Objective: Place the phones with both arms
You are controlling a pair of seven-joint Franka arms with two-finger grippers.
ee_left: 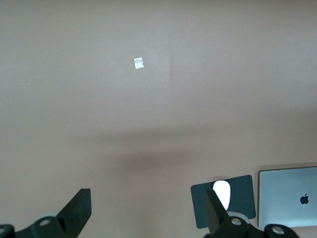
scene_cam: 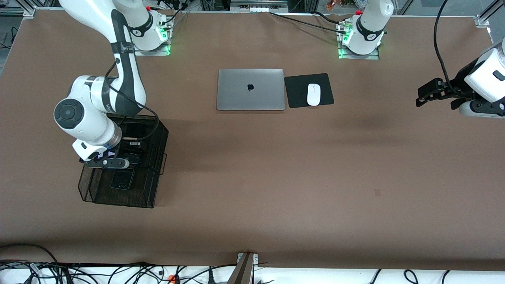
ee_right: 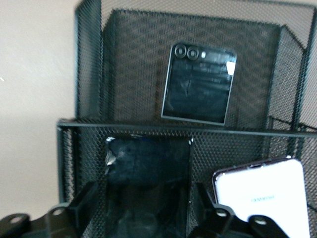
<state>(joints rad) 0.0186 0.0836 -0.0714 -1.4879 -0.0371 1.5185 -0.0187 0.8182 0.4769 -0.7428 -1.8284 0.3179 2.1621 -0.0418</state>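
My right gripper (scene_cam: 114, 159) (ee_right: 146, 208) reaches down into a black mesh organizer (scene_cam: 156, 173) (ee_right: 89, 74) at the right arm's end of the table. Its fingers (ee_right: 86, 201) stand open on either side of a longer black slab phone (ee_right: 148, 161) that sits in a middle compartment. A white phone (ee_right: 262, 198) leans in the compartment beside it. A small squarish black phone (scene_cam: 122, 178) (ee_right: 198, 84) lies in the organizer's compartment nearest the front camera. My left gripper (scene_cam: 424, 94) (ee_left: 147, 210) waits open and empty above bare table at the left arm's end.
A shut grey laptop (scene_cam: 250, 88) (ee_left: 290, 198) lies mid-table toward the bases, with a white mouse (scene_cam: 313, 94) (ee_left: 223, 191) on a black pad (scene_cam: 300, 98) beside it. A small white scrap (ee_left: 139, 63) lies on the brown table under the left arm.
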